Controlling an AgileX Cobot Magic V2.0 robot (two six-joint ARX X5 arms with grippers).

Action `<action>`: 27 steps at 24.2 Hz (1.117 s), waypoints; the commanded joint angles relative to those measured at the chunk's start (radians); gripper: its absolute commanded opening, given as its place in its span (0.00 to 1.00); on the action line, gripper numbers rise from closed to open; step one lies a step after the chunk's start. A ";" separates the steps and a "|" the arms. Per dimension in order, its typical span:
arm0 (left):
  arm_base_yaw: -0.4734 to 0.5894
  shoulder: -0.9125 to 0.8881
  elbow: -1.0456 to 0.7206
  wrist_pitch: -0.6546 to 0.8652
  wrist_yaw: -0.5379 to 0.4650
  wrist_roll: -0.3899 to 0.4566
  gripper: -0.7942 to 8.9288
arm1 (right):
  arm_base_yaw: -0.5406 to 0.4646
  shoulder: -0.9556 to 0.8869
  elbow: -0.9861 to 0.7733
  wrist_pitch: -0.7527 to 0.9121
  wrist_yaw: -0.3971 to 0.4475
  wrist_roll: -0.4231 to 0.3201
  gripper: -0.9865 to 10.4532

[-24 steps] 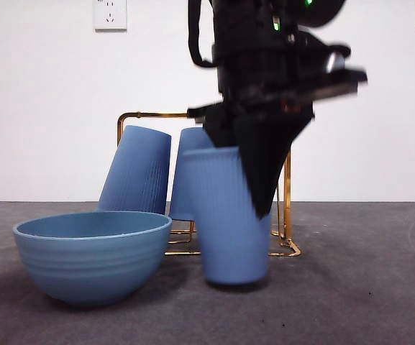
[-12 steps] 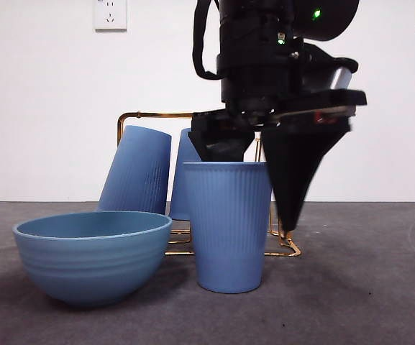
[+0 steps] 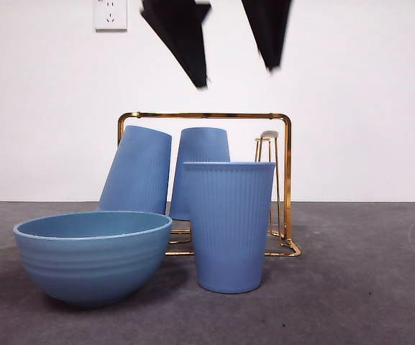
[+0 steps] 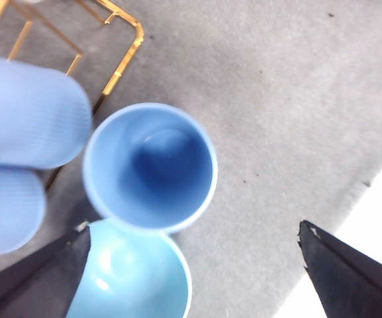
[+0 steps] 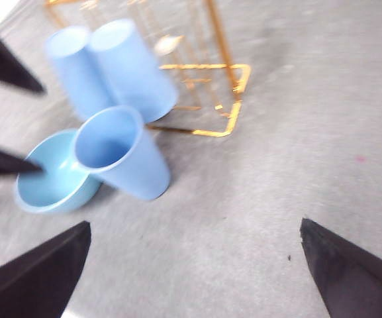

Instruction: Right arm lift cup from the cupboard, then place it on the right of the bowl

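The cup stands upright on the table just right of the blue bowl, in front of the gold cupboard rack. The left gripper hangs open high above the cup, touching nothing. The left wrist view looks straight down into the cup, with the bowl beside it and the left gripper wide open. The right gripper is open and empty, farther off; its view shows the cup, the bowl and the left gripper's fingertips.
Two more light-blue cups sit upside down and leaning on the rack's pegs. A bare peg stands at the rack's right end. Grey table surface lies to the right of the cup.
The gripper let go of the cup and rose straight up, out of the cup's reach. The cup went from tilted in the jaws to standing upright on the table.
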 commanded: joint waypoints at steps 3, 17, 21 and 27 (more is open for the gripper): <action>0.014 -0.145 -0.113 0.022 -0.005 -0.014 0.60 | 0.006 0.002 0.010 0.007 -0.008 -0.107 0.53; 0.248 -1.059 -0.917 0.414 -0.005 -0.156 0.59 | 0.006 0.002 0.010 0.015 -0.021 -0.125 0.53; 0.263 -1.209 -1.017 0.404 -0.006 -0.279 0.59 | 0.006 0.002 0.010 0.020 -0.053 -0.126 0.53; 0.262 -1.282 -1.020 0.373 -0.006 -0.294 0.10 | 0.006 0.002 0.010 0.019 -0.077 -0.131 0.30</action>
